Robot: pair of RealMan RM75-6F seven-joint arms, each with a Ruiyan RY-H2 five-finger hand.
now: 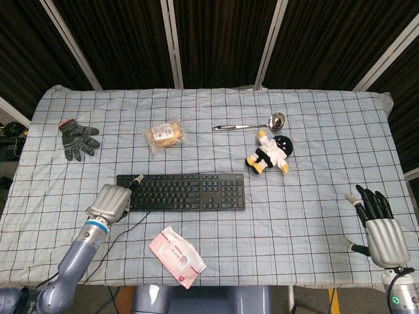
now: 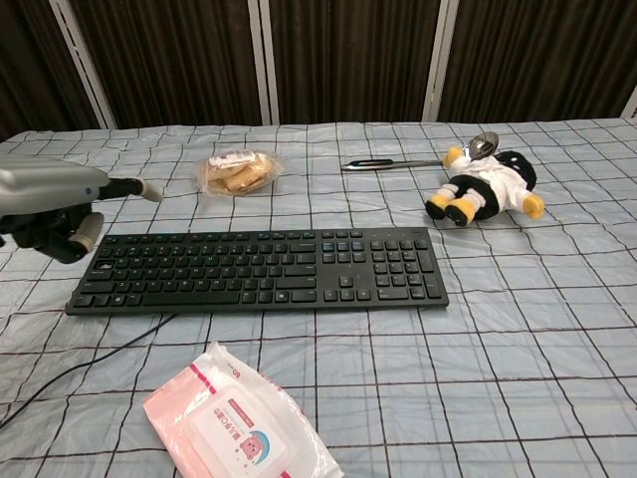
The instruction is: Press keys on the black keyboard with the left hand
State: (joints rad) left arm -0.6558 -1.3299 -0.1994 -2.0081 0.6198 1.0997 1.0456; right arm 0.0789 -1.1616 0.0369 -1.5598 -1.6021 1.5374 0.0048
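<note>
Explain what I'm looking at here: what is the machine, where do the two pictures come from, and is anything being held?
This is a two-armed robot with human-like hands, steered remotely by a person. One picture looks down from its head, the other looks forward from its chest. On the checked tablecloth lie a black keyboard, a grey work glove, a bagged bread snack, a metal ladle, a black-and-white plush toy and a pink pack of wet wipes. The left hand hovers at the keyboard's left end, one finger extended toward the keys; contact cannot be confirmed. The right hand waits open at the table's right edge. Nothing is held.
</note>
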